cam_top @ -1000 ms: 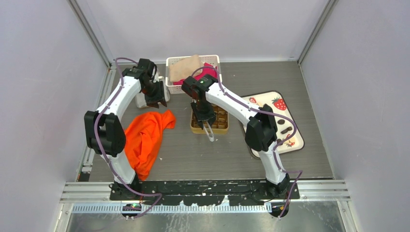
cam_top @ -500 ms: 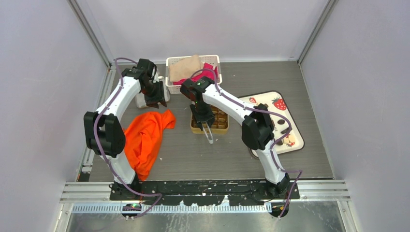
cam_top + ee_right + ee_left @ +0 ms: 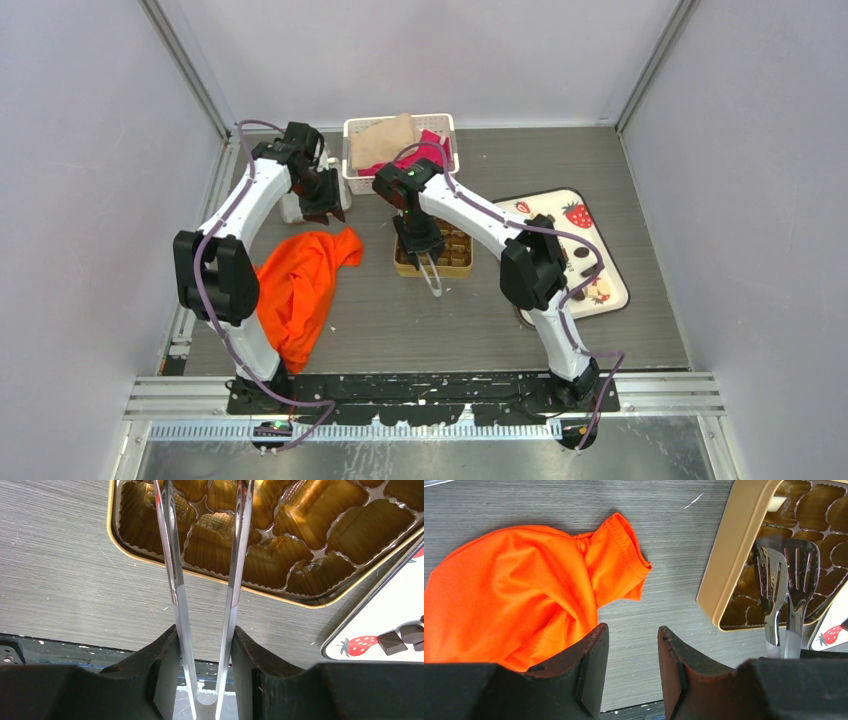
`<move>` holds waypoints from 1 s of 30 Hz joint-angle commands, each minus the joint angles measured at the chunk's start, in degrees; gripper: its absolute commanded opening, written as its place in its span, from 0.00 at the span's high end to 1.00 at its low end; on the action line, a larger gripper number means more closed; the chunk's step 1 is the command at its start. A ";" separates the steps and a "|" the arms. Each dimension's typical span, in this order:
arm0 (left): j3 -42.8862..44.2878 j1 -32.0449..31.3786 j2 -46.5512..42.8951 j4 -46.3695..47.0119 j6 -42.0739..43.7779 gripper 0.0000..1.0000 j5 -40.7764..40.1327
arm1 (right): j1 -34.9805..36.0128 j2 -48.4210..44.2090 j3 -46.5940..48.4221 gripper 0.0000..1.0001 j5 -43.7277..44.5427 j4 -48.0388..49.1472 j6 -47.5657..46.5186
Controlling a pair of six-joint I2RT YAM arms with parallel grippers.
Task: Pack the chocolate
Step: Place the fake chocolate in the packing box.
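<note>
Several dark chocolate pieces (image 3: 581, 256) lie on the white strawberry-print tray (image 3: 612, 292) at the right. Several dark pieces show at the tray corner in the right wrist view. My right gripper (image 3: 419, 240) (image 3: 205, 635) is shut on metal tongs (image 3: 172, 555). The tongs' spread tips (image 3: 786, 575) hover over the gold tin (image 3: 401, 267) and hold nothing that I can see. The tin's brown compartments (image 3: 320, 510) look empty here but for one pale piece. My left gripper (image 3: 322, 210) (image 3: 633, 635) is open and empty, left of the tin.
An orange cloth (image 3: 300, 280) (image 3: 514, 580) lies left of the tin. A white basket (image 3: 348, 152) with folded cloths stands at the back. A white object (image 3: 293, 208) sits under my left arm.
My right arm has shifted slightly left with the tongs over the tin. The left arm has not moved.
</note>
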 commanded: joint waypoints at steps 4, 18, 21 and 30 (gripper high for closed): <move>-0.01 0.31 -2.35 0.96 0.58 0.58 0.73 | -0.29 -1.63 2.28 0.53 0.58 -0.10 0.26; 0.63 0.31 -1.88 0.96 0.27 0.58 1.13 | -2.37 -7.21 7.99 0.84 0.68 -1.37 0.35; 0.90 0.31 -1.76 1.00 0.14 0.58 1.25 | -4.65 -11.22 3.74 0.84 2.82 -2.20 0.43; 0.30 0.31 -2.65 2.46 -0.74 0.58 0.98 | -24.62 -27.69 -27.52 0.71 -0.19 5.84 -1.32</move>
